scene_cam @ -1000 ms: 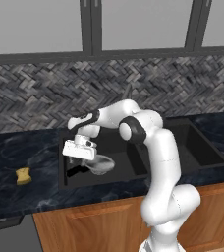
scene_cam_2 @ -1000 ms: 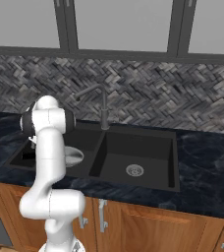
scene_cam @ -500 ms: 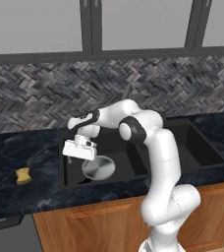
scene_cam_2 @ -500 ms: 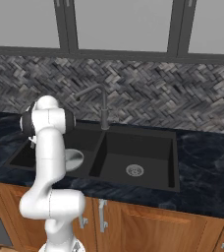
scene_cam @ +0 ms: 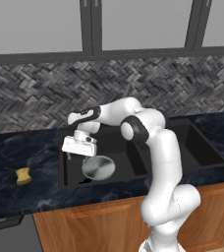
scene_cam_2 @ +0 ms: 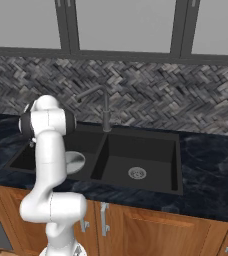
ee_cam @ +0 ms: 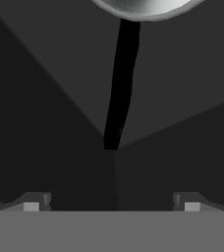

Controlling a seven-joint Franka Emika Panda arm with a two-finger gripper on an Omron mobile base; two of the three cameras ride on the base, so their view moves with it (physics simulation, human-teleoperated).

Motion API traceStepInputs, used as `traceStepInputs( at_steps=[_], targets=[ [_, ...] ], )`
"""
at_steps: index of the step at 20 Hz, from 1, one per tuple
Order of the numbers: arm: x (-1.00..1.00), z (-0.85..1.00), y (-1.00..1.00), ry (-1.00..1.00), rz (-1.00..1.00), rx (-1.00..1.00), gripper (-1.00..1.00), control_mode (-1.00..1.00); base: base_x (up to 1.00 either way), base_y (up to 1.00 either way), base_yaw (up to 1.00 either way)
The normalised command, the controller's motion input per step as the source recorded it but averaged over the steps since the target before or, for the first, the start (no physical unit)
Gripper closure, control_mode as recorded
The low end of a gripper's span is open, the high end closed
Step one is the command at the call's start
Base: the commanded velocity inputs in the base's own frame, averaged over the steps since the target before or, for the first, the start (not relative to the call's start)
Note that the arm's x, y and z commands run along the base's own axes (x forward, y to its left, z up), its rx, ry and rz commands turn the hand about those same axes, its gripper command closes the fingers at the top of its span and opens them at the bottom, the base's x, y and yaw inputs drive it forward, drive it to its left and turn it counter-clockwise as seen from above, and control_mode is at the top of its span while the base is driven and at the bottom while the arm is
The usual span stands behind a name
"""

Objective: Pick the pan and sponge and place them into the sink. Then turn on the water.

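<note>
The pan [scene_cam: 98, 168] is seen lying flat on the floor of the sink [scene_cam: 133, 162], in its left basin, just below and slightly ahead of the gripper [scene_cam: 77, 154]. In the hand view its grey rim [ee_cam: 146, 9] is cut off by the top edge, with its dark handle [ee_cam: 121, 83] stretched toward the gripper [ee_cam: 111, 205]. The fingers are spread wide and nothing is held between them; no contact with the pan is shown. The sponge [scene_cam: 23, 176] is left on the counter [scene_cam: 15, 152], well apart from the gripper, to its left. In the right base view the pan [scene_cam_2: 74, 162] is partly hidden behind the arm, and the faucet [scene_cam_2: 102, 105] is seen behind the divider between the two basins.
</note>
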Motion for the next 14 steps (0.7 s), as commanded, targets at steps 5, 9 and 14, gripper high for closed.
traceStepInputs(
  at_steps=[5,9,14],
  targets=[
    [-0.17,0.33,0.01,-0.01,0.0,0.0,-1.0,-1.0,0.0,0.0,0.0],
    [-0.19,0.3,0.07,-0.01,0.0,0.0,-1.0,-1.0,0.0,0.0,0.0],
    [-0.24,0.27,0.2,-0.01,0.0,-0.01,-1.0,-1.0,0.0,0.0,0.0]
  ],
)
